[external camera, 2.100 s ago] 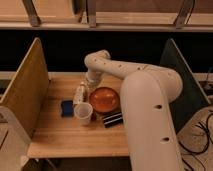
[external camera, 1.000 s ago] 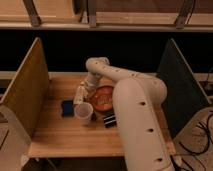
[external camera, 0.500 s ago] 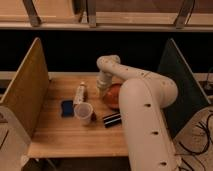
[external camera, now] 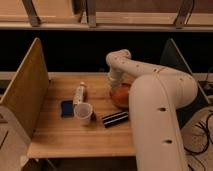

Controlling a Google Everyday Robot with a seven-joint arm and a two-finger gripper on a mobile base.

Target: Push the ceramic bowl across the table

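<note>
The ceramic bowl (external camera: 121, 96), orange-red and glossy, sits right of centre on the wooden table (external camera: 65, 136). Its right part is hidden behind my white arm. My gripper (external camera: 113, 87) hangs down from the bent wrist and is at the bowl's left, far rim, touching or very close to it. The gripper holds nothing that I can see.
A white cup (external camera: 83, 112) stands left of the bowl, with a blue pad (external camera: 66, 108) beside it and a white bottle (external camera: 79, 93) lying behind it. A black bar (external camera: 115, 119) lies in front of the bowl. Tall side panels stand at the left (external camera: 25, 90) and right (external camera: 175, 62).
The bowl has slid to the right, away from the cup and bottle. My gripper has moved right with it, staying at the bowl's left rim. The other objects have not moved.
</note>
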